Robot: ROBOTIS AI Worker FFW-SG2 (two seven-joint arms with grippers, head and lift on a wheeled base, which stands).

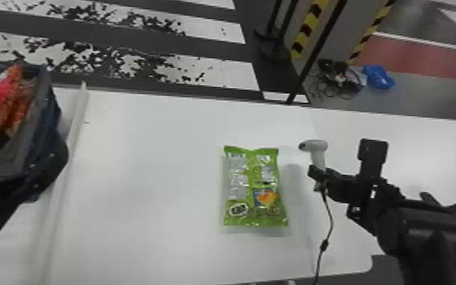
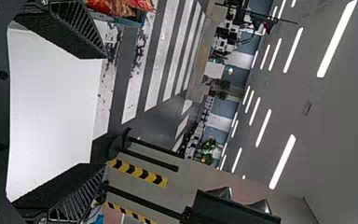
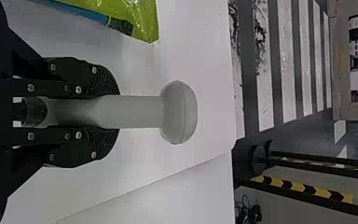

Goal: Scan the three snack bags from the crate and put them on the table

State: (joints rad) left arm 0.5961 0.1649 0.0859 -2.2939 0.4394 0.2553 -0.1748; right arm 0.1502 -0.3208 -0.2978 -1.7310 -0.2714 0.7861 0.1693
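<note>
one green bag (image 1: 253,185) lies flat on the table (image 1: 144,170). the right gripper (image 3: 113,112) pinches the scanner (image 3: 179,112) near it. the left gripper (image 2: 105,112) has its fingers spread. red snacks (image 1: 3,98) sit in the crate (image 1: 51,127). scan time, i think: next, aim the scanner at the bag.

Grn bag (image 1: 244,182) flat on tbl (image 1: 151,163); red/orange bags (image 1: 2,98) in crate (image 1: 41,113); wht scanner (image 1: 316,146) held upright.
</note>
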